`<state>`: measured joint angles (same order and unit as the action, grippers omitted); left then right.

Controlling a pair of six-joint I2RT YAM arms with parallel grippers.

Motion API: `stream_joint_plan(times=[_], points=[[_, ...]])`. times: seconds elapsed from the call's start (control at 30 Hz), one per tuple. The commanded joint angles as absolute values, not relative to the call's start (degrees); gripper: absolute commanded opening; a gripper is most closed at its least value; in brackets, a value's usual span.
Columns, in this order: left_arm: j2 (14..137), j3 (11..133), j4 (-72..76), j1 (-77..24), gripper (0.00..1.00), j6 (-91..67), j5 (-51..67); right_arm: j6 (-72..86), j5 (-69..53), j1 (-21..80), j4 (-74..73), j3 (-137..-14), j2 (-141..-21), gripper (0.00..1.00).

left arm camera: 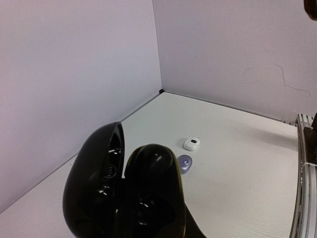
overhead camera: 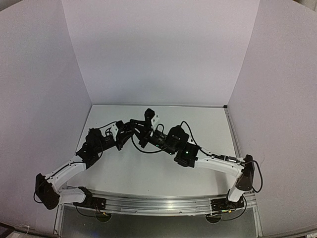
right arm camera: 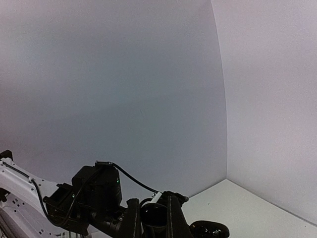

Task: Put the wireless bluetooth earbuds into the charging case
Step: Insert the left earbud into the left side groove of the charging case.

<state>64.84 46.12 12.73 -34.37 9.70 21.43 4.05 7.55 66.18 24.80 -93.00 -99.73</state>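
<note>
White earbud (left arm camera: 192, 144) and greyish earbud (left arm camera: 184, 163) lie on table (left arm camera: 237, 168) near frame centre, slightly apart. Both seen in left wrist view only, not made out in top view. White one bean-like with dark patch; greyish one oval, dotted. Glossy black charging case (left arm camera: 124, 193) gapes open at lower left. Left gripper (overhead camera: 128, 136): finger state cannot be told. Right wrist view: dark rounded thing (right arm camera: 154, 215) framed between right gripper (right arm camera: 151, 199) fingers (right arm camera: 172, 218); whether pinched cannot be told.

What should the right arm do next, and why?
Probably ease the right gripper toward the glossy black open charging case, seen close in the left wrist view: a glossy black rounded piece, possibly an earbud, sits between its fingers, and the case's lid stands open. Whether it is gripped is unclear.
</note>
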Motion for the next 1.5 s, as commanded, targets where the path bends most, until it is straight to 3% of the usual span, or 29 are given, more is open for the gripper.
stream_joint_plan(times=[0.0, 0.3, 0.63, 1.47], points=[[65.32, 47.28, 19.06, -34.45, 0.00, 12.67, 21.09, -2.21, 6.65, 66.49, 33.81, -91.88, -100.56, 0.00], [66.42, 43.38, 30.26, -34.67, 0.00, 17.99, 29.17, -6.90, 11.35, 67.03, 40.32, -87.89, -101.88, 0.00], [65.41, 46.65, 23.17, -35.89, 0.00, 5.78, 26.17, -6.61, 15.98, 68.87, 43.15, -89.59, -106.73, 0.00], [65.92, 47.52, 23.52, -37.09, 0.00, 0.78, 24.17, 0.84, 25.71, 68.55, 42.28, -91.26, -111.61, 0.00]])
